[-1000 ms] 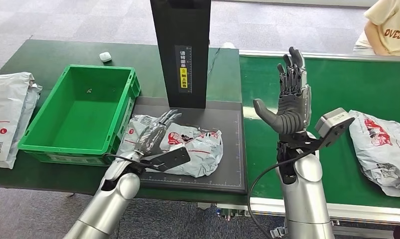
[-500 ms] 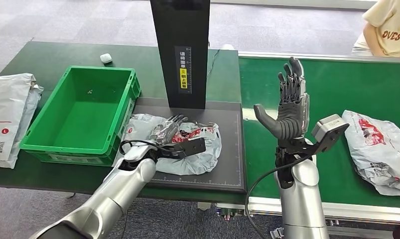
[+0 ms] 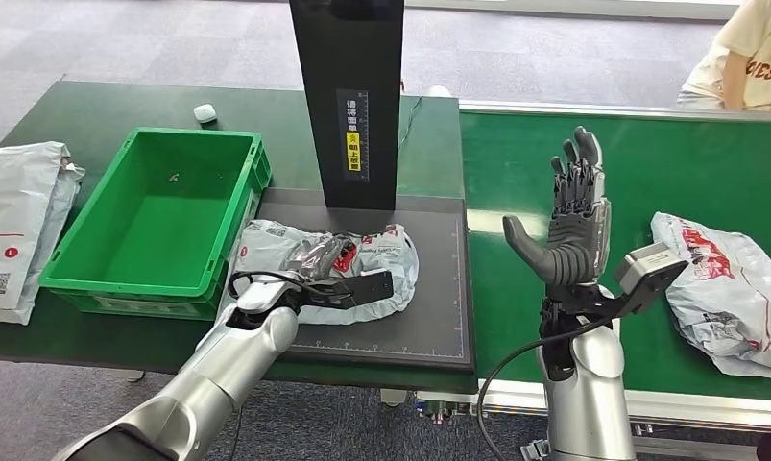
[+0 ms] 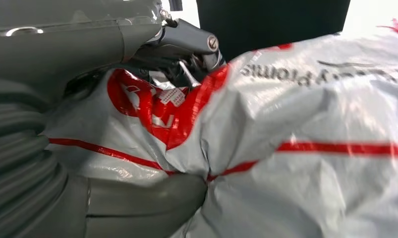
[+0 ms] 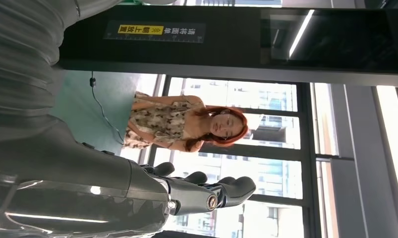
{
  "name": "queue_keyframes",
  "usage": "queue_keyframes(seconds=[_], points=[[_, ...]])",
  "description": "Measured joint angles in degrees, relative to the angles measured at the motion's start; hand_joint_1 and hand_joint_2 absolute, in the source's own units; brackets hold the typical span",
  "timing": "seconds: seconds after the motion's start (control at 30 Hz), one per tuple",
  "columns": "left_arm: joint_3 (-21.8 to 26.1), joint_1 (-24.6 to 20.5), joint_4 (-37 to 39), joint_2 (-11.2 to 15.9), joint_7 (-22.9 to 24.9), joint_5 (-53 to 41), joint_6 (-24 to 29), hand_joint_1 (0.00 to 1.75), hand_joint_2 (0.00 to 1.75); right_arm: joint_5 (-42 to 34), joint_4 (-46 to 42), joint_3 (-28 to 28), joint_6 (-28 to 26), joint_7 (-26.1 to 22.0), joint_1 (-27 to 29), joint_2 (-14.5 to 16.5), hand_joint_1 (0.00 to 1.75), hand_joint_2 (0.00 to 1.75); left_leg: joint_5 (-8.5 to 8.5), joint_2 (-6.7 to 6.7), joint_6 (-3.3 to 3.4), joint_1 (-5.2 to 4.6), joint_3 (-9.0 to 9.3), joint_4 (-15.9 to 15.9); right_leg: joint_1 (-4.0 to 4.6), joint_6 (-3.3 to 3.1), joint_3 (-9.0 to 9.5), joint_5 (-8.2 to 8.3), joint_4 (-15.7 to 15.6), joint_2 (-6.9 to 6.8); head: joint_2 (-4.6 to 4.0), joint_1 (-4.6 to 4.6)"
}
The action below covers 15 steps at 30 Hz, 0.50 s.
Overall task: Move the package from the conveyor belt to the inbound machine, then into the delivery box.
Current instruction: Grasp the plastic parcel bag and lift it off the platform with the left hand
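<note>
now the package [image 3: 362,279] lies crumpled on the dark scanner pad [image 3: 439,317], just beside the green box [image 3: 151,226]. the left hand [image 3: 319,259] is closed on its middle, thumb under and fingers bunching the film, as the left wrist view shows. the right hand [image 3: 568,221] is raised above the belt [image 3: 516,154], fingers spread, holding nothing. for a good lift, i'd keep the pinch deep in the folds, since slick film may slip, raise it enough to pass the box's wall, and let go over the middle.
</note>
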Motion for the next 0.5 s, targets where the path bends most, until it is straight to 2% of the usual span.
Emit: queue_keyframes(seconds=[0.2, 0.33, 0.5], points=[[0.02, 0.03, -0.22, -0.05, -2.3, -0.5, 0.69, 1.75, 1.75, -0.04, -1.12, -0.49, 0.09, 0.17, 1.03, 0.0, 0.0, 1.75, -0.01, 0.0, 0.0, 0.0, -0.02, 0.01, -0.01, 0.01, -0.02, -0.01, 0.0, 0.0, 0.0, 0.0], [0.02, 1.12, -1.4, -0.01, -5.22, -0.87, 3.07, 1.75, 1.75, -0.14, -2.62, -1.2, 0.11, 0.19, 2.11, 0.0, 0.0, 1.75, -0.03, -0.01, 0.01, 0.0, -0.1, 0.0, -0.01, 0.02, -0.09, -0.03, 0.0, -0.01, 0.0, 0.0], [0.0, 4.24, -7.32, 0.57, -9.21, -0.15, 7.21, 1.75, 1.75, -0.22, -5.26, -2.59, 0.13, 0.34, 4.24, 0.0, 0.0, 1.75, -0.04, -0.01, 0.03, 0.0, -0.34, 0.01, -0.01, 0.03, -0.32, -0.03, 0.0, -0.01, 0.0, 0.01]])
